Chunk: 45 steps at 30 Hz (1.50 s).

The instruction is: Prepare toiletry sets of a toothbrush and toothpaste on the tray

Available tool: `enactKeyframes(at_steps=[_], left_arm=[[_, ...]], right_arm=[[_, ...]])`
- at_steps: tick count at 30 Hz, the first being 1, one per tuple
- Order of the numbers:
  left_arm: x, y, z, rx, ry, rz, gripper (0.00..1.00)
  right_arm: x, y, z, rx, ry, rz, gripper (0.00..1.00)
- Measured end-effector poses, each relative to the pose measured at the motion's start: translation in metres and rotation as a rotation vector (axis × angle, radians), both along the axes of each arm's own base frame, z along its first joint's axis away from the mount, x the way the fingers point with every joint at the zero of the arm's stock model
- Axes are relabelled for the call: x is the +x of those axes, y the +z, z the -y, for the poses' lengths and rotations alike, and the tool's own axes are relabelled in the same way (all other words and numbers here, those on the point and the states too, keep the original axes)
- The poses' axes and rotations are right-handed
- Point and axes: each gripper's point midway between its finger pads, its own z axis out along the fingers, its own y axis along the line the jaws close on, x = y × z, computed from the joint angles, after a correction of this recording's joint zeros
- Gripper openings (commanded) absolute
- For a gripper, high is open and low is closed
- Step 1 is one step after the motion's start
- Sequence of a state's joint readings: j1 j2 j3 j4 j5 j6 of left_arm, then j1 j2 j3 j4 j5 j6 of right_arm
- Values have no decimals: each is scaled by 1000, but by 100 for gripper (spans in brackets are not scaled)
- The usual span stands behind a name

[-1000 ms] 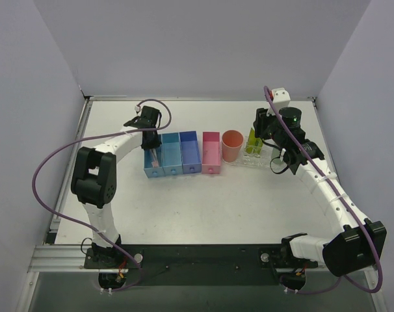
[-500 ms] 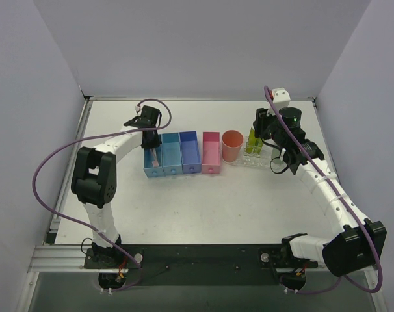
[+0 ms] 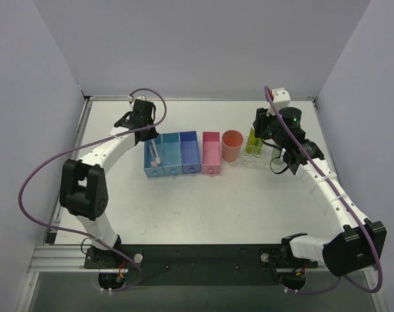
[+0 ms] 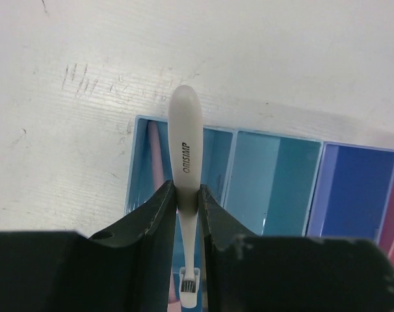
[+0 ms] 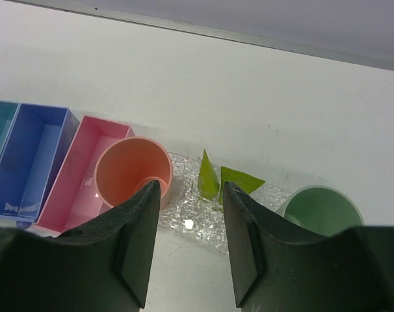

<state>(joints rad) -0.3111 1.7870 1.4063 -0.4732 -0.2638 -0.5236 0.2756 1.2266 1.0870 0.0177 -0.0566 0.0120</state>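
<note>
Presently: left fingers closed on the toothbrush, pinching its white handle part-way along; rounded handle end pointing away from the wrist camera, bristle head low between the fingers; brush held over the pale-blue bin, the leftmost of the row; whether the head touches the bin, cannot tell; from above, the brush shows as a thin white stick lying along that bin.

Right fingers parted, holding nothing, poised above the tray; two toothpaste tubes standing on end on the tray, just beside each other, seen in the gap between the fingers.

Beside the tubes: orange cup at the tray's left end, green cup at its right end; both upright.

Row on the bench, left to right: pale-blue bin, teal bin, darker blue bin, pink box, orange cup, tray; bins and box side by side, touching or nearly so.

Toothbrush and tray well apart, at opposite ends of the row.
</note>
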Motion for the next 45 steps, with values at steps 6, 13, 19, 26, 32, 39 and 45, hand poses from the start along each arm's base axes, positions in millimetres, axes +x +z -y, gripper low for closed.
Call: enactKeyframes(at_steps=[6,13,19,26,32,39,45], left_arm=[[-8,32,-7,-11,25,81,0],[-23,64,-21,-6,67,160,0],[-30,103,-19,-87,98,253,0],[-38,118,17,-318,84,248,0],[-46,124,62,-527,42,219,0],[-62,133,108,-683,-16,177,0],[-74,135,118,-725,-18,163,0]], right_arm=[[-1,1,0,6,-1,-4,39],[-1,19,-9,53,27,7,46],[-2,39,-41,119,186,-28,49],[-16,57,-112,203,511,-145,50],[-53,21,-168,238,739,-375,50],[-92,-9,-196,226,834,-540,50],[-101,-10,-202,225,849,-562,49]])
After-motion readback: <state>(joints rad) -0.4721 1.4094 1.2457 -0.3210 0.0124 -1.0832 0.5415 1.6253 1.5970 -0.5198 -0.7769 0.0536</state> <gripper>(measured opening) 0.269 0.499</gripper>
